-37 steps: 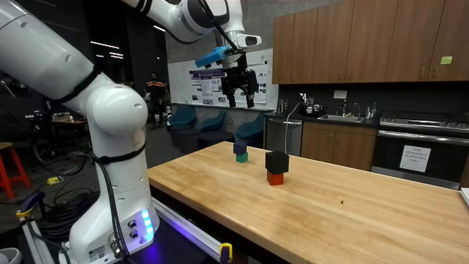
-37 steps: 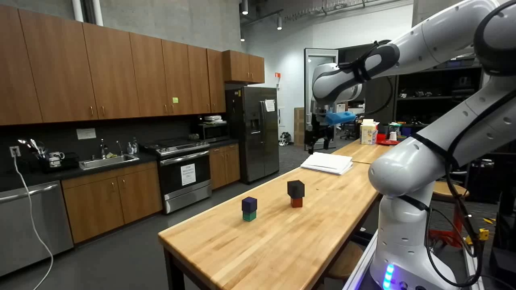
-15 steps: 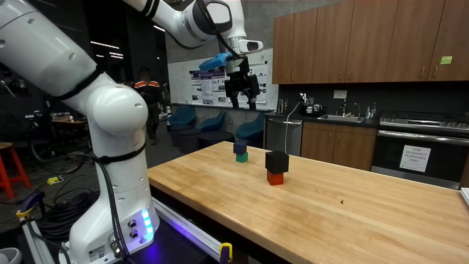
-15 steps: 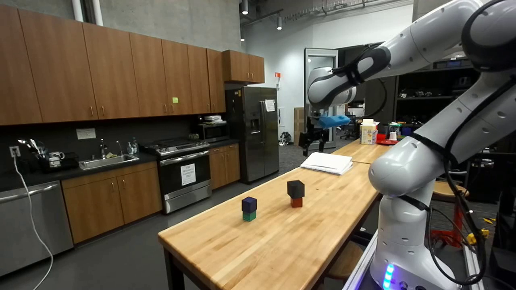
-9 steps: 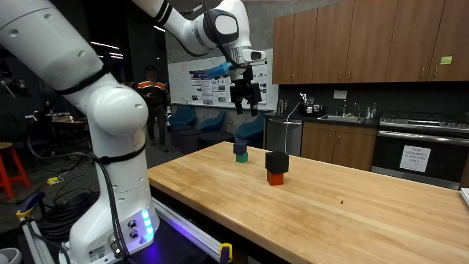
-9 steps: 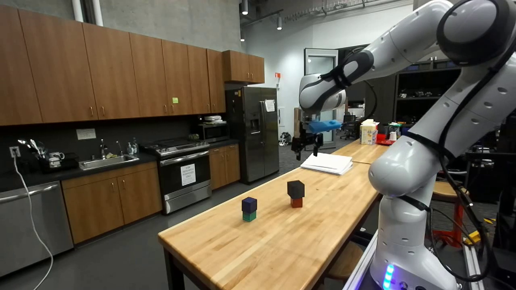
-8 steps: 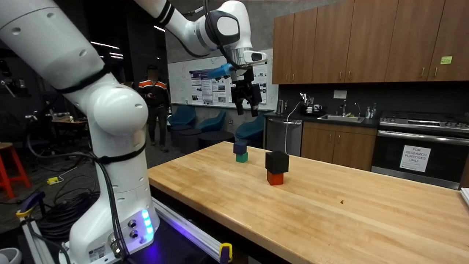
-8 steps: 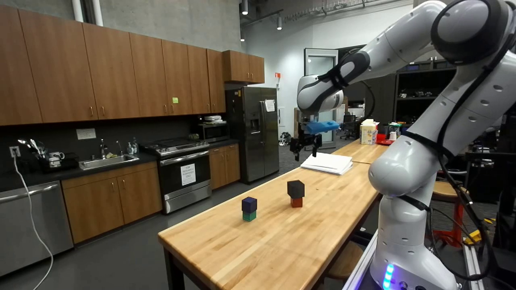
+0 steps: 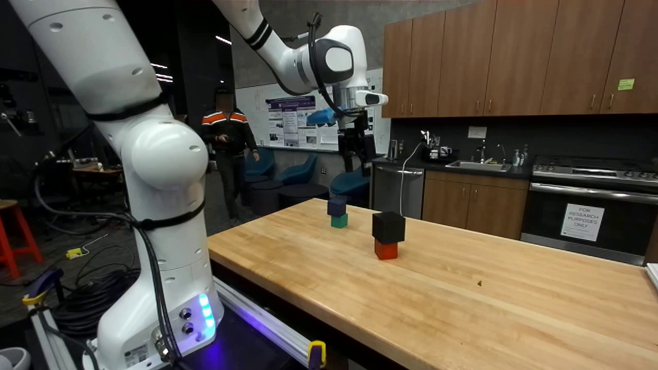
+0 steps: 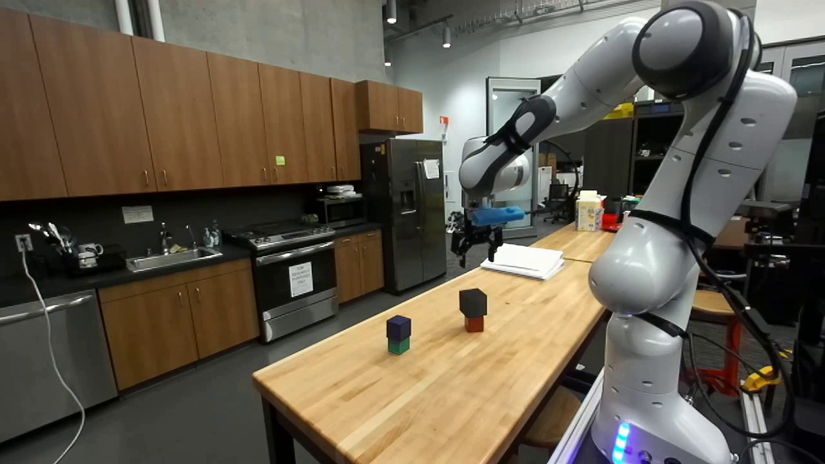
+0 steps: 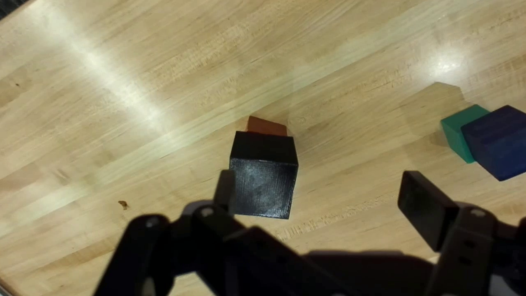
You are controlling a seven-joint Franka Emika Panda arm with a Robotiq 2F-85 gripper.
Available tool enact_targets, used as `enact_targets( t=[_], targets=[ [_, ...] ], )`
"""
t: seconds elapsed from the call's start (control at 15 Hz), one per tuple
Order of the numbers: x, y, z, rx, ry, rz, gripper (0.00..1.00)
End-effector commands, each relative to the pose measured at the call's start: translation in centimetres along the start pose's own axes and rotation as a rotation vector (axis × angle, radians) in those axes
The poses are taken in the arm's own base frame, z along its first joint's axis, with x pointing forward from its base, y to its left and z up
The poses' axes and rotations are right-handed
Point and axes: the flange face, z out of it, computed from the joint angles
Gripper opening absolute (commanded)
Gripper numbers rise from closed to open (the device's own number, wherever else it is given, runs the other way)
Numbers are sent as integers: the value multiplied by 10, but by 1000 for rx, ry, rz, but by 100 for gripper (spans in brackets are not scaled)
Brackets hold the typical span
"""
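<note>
My gripper (image 11: pixel 326 201) stands open with nothing held, its two fingertips (image 11: pixel 427 209) far apart. In both exterior views the gripper (image 9: pixel 358 165) (image 10: pixel 477 254) hangs in the air, well above the cubes. A black cube (image 11: pixel 263 185) rests on a smaller red-orange cube (image 11: pixel 267 125); in the wrist view this stack appears by the left fingertip, which overlaps the black cube's edge only in the picture. Beyond the right fingertip a dark blue cube (image 11: pixel 499 142) sits on a green cube (image 11: pixel 456 129). Both stacks stand upright in both exterior views.
The cubes stand on a long wooden table (image 9: pixel 462 308). White papers (image 10: pixel 523 260) are piled farther along it, with a carton (image 10: pixel 589 211) behind them. A small brown speck (image 11: pixel 123 204) marks the tabletop. A person (image 9: pixel 226 133) stands in the background.
The arm has swung and come down: the gripper is lower, shifted right in one exterior picture and left in the other. The jaws stayed open. Both stacks are unmoved; the person has shifted.
</note>
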Motion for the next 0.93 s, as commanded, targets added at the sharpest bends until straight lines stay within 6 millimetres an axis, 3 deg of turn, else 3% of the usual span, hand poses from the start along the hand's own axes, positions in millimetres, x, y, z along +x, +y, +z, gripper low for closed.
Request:
enact_targets(
  t=[0.0, 0.33, 0.87],
  targets=[
    [26, 1, 18, 3, 8, 20, 100],
    [48, 16, 42, -6, -2, 28, 100],
    [62, 28, 80, -5, -39, 14, 100]
  ],
)
